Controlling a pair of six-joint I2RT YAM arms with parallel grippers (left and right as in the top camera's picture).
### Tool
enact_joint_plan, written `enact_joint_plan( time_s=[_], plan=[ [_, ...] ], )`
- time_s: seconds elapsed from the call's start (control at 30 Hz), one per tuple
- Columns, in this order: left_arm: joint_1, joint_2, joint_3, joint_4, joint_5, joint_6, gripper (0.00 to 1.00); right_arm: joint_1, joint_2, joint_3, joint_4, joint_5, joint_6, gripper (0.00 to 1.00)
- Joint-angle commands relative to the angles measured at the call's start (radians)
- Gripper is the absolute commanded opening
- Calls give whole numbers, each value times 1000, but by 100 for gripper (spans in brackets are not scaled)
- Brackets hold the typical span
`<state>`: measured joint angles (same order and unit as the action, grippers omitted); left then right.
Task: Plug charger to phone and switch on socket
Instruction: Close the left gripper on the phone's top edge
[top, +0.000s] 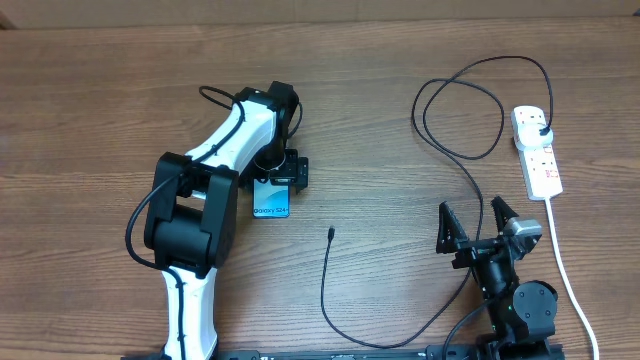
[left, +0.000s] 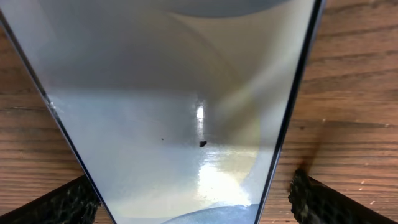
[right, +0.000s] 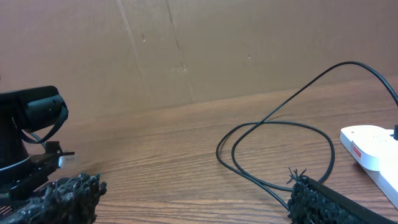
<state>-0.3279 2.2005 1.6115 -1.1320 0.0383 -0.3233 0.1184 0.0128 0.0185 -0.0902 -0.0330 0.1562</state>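
Straddling the phone (top: 271, 203) mid-bench, left gripper (left: 186, 200) spread wide — its edges should be pinched squarely; right gripper (top: 470, 208) spread too.

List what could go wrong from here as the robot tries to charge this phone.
1. The left jaws stand open on either side of the phone; closing could shove or tilt it.
2. The charger's tip lies loose, apart from the phone; picking it up may fail.
3. Its cable loops near the socket and runs past the open right jaws; pulling might snag it or drag the socket.
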Motion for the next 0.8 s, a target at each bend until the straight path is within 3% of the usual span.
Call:
enact_joint_plan(
  time_s=[0.0, 0.77],
  plan=[
    [-8, 53, -39, 33, 40, 3, 100, -2, -7, -11, 6, 10, -5, 100],
    [-8, 54, -40, 33, 78, 2, 100, -2, -7, -11, 6, 10, -5, 100]
  ],
)
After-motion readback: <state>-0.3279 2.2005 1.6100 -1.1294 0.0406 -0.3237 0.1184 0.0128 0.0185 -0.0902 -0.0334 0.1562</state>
